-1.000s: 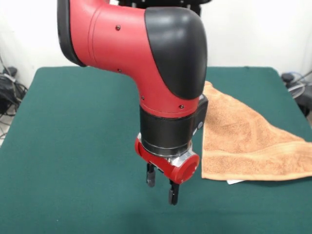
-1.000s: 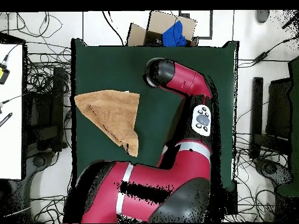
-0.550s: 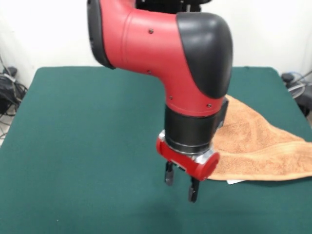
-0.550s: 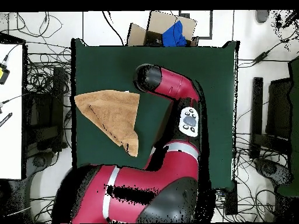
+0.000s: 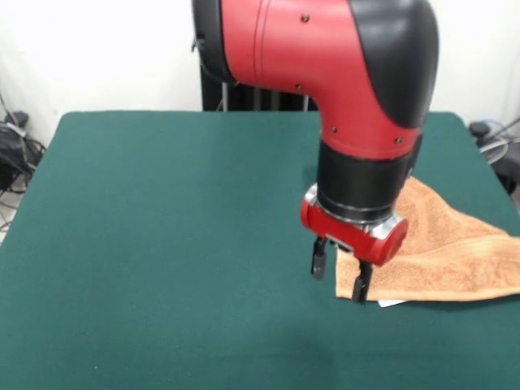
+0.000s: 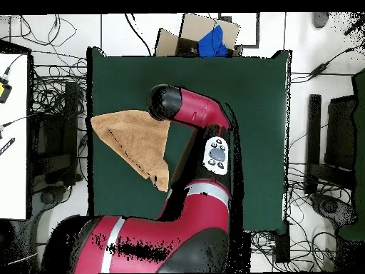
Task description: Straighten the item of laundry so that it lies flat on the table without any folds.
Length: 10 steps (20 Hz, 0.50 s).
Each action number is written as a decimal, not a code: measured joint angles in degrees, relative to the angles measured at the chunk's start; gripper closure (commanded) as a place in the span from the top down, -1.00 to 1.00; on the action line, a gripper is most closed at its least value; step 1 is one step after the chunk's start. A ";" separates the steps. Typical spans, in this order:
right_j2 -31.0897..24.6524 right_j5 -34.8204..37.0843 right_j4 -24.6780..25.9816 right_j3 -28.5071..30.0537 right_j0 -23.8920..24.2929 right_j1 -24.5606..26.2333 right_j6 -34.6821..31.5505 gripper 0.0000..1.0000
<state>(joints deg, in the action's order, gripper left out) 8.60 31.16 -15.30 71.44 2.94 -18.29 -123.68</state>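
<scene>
Towel (image 5: 443, 252) lies folded into a triangle at the edge of the green desk (image 5: 162, 244). Above its near corner hangs the tool (image 5: 340, 276), fingers apart, holding nothing.

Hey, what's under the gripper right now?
The gripper hangs open, fingers down, over the towel's near corner at its edge on the green table. A white tag pokes out below the towel's hem. Overhead, the arm covers that corner.
</scene>
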 measured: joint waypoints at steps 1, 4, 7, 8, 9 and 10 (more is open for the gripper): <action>0.01 0.00 -0.06 0.43 -0.11 -0.46 0.00 1.00; 0.01 0.00 -0.26 1.35 -0.19 -1.41 0.00 1.00; 0.02 0.00 -0.51 2.68 -0.19 -2.75 0.00 1.00; 0.02 0.00 -0.71 3.13 -0.19 -3.30 0.00 1.00; 0.02 0.00 -0.78 3.21 -0.19 -3.41 0.00 1.00; 0.02 0.00 -0.84 3.25 -0.18 -3.45 0.00 1.00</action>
<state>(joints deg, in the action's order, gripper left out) 8.61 31.16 -16.14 74.70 2.76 -21.74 -123.68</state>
